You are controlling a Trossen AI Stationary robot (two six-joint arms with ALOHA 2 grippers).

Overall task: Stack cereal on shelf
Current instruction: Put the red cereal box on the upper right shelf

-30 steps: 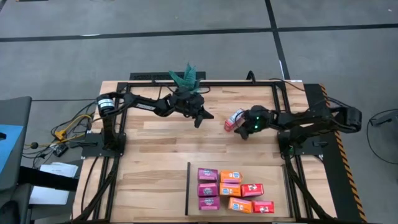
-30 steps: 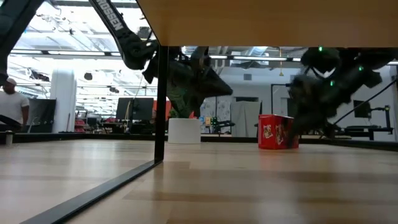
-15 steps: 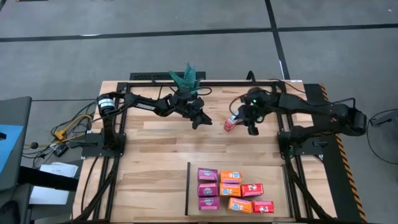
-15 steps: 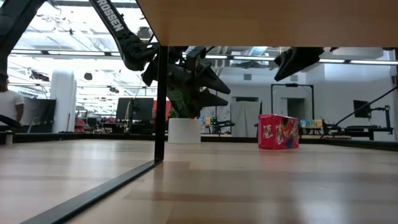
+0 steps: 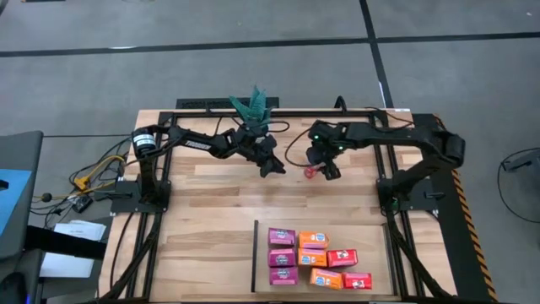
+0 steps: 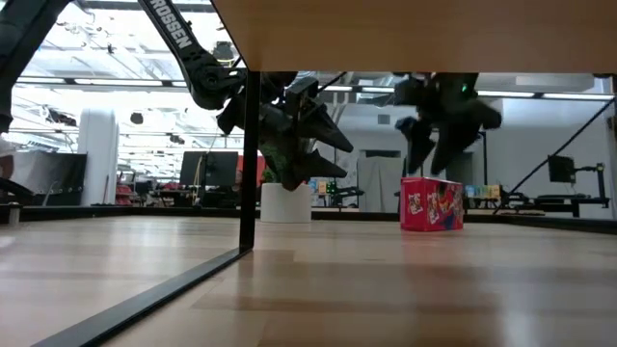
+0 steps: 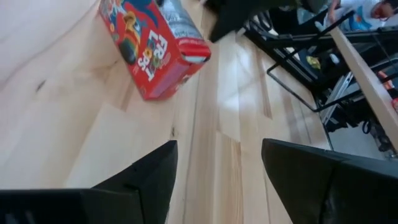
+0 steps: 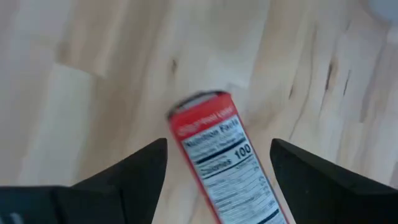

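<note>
Here a red box stands alone on the desk, toward the far side and about midway between the two arms, well apart from the shelf at the near right. From table height it sits upright on the wood with its printed front showing, and the right wrist view looks down on its narrow nutrition panel. The right gripper hangs directly above it, fingers spread wide to either side of the box and holding nothing; in the low view the fingertips stand just above the box top without touching it. The left gripper hovers just beside, on the box's left, also open and empty, its fingers parted with the red box lying ahead of them on the planks. Behind the left gripper a potted plant stands at the far edge of the desk, its white pot showing in the low view. On the shelf the other eight boxes lie flat in a tight cluster: three magenta boxes in a column at the left, three orange boxes next to them, and two red boxes at the right. A thin black strip borders the shelf on its left side.
</note>
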